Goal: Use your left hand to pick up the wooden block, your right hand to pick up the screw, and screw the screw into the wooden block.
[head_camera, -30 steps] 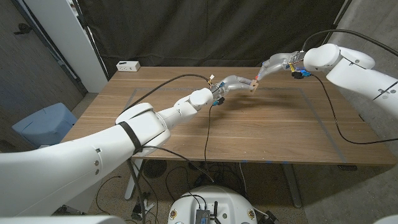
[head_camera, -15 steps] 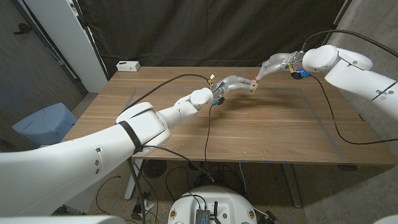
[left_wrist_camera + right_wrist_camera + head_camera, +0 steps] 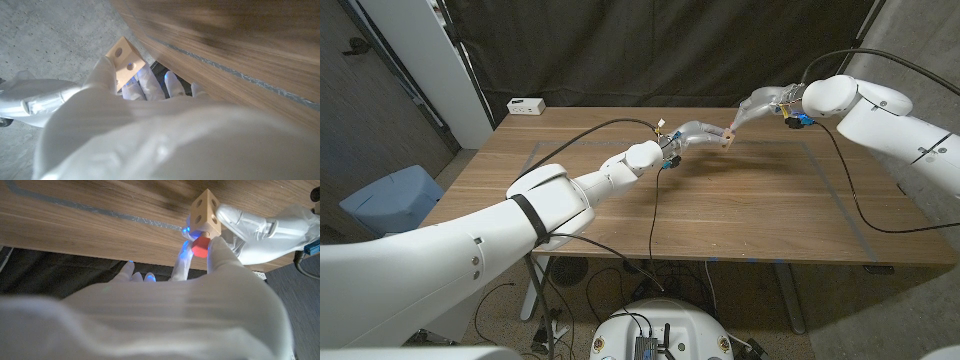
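My left hand (image 3: 697, 134) holds the small wooden block (image 3: 726, 139) in the air above the far middle of the table (image 3: 740, 200). The block (image 3: 125, 57) shows two round holes in the left wrist view, gripped by my left hand (image 3: 145, 85). My right hand (image 3: 756, 104) comes in from the right and meets the block. In the right wrist view my right hand (image 3: 200, 260) pinches the red-headed screw (image 3: 201, 246) and holds it against the underside of the block (image 3: 206, 213). The screw's shaft is hidden.
A white box (image 3: 526, 105) sits at the table's far left corner. Black cables (image 3: 655, 215) trail across the tabletop from both wrists. Tape lines (image 3: 830, 195) mark a rectangle on the wood. A blue bin (image 3: 390, 198) stands on the floor at left.
The right arm has shifted slightly left and its wrist has turned a little. The block and left hand stay where they were.
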